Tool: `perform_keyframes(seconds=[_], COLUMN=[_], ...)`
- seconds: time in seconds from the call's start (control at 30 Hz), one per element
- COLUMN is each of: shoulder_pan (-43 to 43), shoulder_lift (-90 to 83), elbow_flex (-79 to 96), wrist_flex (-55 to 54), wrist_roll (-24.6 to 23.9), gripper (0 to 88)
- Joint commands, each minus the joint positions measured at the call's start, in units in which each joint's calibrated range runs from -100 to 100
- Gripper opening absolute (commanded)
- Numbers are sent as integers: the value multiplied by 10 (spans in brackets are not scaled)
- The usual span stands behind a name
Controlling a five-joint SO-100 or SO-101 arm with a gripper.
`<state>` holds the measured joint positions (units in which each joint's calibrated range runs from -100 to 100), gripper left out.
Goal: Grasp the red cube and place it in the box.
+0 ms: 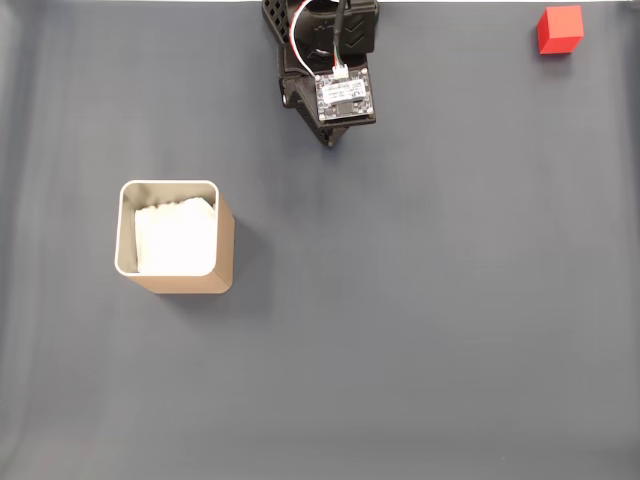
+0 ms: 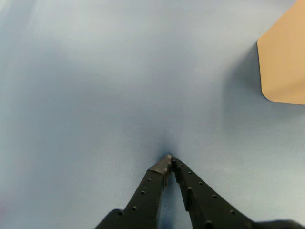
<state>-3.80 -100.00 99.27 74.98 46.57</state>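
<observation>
The red cube point(image 1: 559, 29) sits at the far top right of the fixed view, on the grey mat. The box point(image 1: 175, 238) stands at the left, tan-walled with a pale rim and white lining, open at the top. My gripper point(image 1: 329, 140) hangs at the top centre, between the two and well apart from both. In the wrist view the gripper point(image 2: 169, 160) enters from the bottom edge, its two black fingers meeting at the tips, shut with nothing between them. A tan wall of the box point(image 2: 286, 62) shows at the right edge of that view.
A plain grey mat point(image 1: 400, 330) covers the whole table. The arm's body with a small circuit board point(image 1: 344, 95) and red-white wires stands at the top edge.
</observation>
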Motion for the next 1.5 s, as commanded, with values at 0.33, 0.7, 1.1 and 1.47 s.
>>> perform_keyframes(seconds=[0.33,0.7,1.1,1.47], shoulder_pan=[1,4,4,-1], shoulder_lift=[0,0,0,0], elbow_flex=[5,5,5,5], wrist_flex=[11,11,11,10], wrist_roll=[6,6,4,-6], gripper=[2,2,2,2])
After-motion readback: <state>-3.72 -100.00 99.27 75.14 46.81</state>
